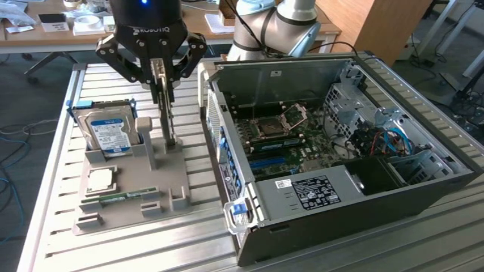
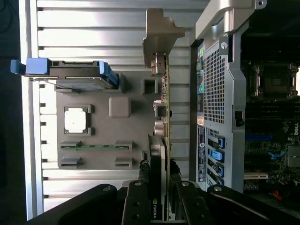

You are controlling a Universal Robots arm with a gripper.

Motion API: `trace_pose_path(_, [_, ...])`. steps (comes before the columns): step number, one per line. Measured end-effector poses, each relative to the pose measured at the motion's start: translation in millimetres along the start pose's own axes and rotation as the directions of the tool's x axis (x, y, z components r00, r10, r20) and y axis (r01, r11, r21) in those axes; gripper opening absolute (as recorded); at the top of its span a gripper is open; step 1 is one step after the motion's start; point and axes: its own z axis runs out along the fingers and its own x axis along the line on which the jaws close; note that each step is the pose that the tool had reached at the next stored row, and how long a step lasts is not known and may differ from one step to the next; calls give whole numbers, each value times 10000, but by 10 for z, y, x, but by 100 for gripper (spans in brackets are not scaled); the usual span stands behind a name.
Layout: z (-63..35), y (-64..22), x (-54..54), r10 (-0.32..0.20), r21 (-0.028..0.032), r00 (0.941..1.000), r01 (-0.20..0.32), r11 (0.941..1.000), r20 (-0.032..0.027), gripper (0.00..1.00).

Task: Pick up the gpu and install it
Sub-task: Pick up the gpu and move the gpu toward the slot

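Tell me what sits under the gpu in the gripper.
The grey parts holder lies below the gpu, which the gripper clamps upright. The card's lower edge covers its slot, so contact cannot be told.

bright daylight glares off the slatted metal table (image 2: 117,28); the computer case (image 1: 363,209) interior sits in shadow.

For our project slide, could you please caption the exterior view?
Gripper clamped on the upright gpu at the grey parts holder, beside the open computer case.
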Motion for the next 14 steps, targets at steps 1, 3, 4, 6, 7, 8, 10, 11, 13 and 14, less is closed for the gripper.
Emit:
trace_pose_path(1, [0,0,0,0,-1,10000,0,10000,0,27])
trace_pose_path(3, [0,0,-2,1,0,10000,-1,10000,0,27])
trace_pose_path(4, [0,0,-8,0,0,10000,0,10000,-1,27])
trace_pose_path(6, [1,1,-25,-1,0,10000,1,10000,0,27])
trace_pose_path(7, [1,1,-37,-1,0,10000,1,10000,0,27])
trace_pose_path(8, [1,1,-49,0,0,10000,0,10000,0,27])
trace_pose_path(10, [2,2,-76,0,0,10000,0,10000,0,27])
trace_pose_path(11, [2,2,-92,-1,0,10000,1,10000,0,27])
trace_pose_path(13, [3,3,-130,0,-1,10000,0,10000,0,27])
trace_pose_path(14, [4,4,-152,1,0,10000,-1,10000,0,27])
